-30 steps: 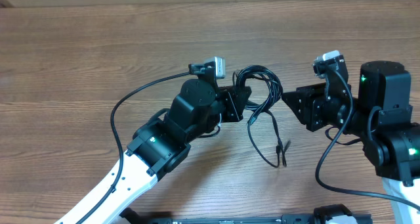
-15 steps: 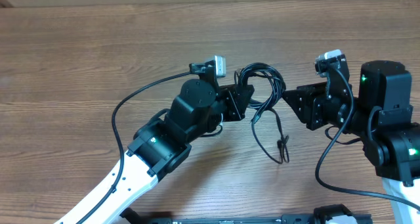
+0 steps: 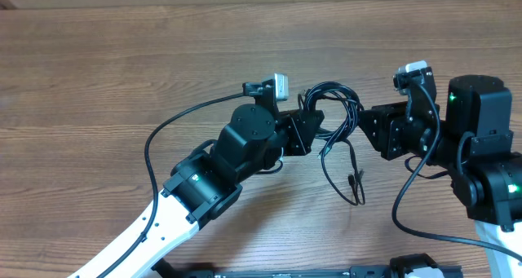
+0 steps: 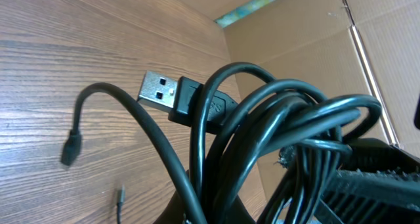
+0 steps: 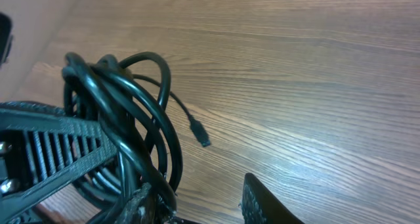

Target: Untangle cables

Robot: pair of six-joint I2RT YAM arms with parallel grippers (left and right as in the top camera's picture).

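Jaws of my left gripper (image 3: pixel 312 130) are pressed together on the cables (image 4: pixel 298 112), a bundle of black loops bunched between my two arms above the table (image 3: pixel 122 66). My right gripper (image 3: pixel 360 127) meets the same bundle from the other side. Its fingers (image 5: pixel 262 204) show a gap, with strands running down against one of them, and I cannot tell whether they pinch anything. Just past the left grip, a black USB plug (image 4: pixel 161 91) with a silver end sticks out of the loops. Lower, one thin strand curls away and ends in a small plug (image 4: pixel 71 148) near the wood. A longer loop trails off the bundle toward my base. Beyond the table stands brown cardboard (image 4: pixel 315 40).
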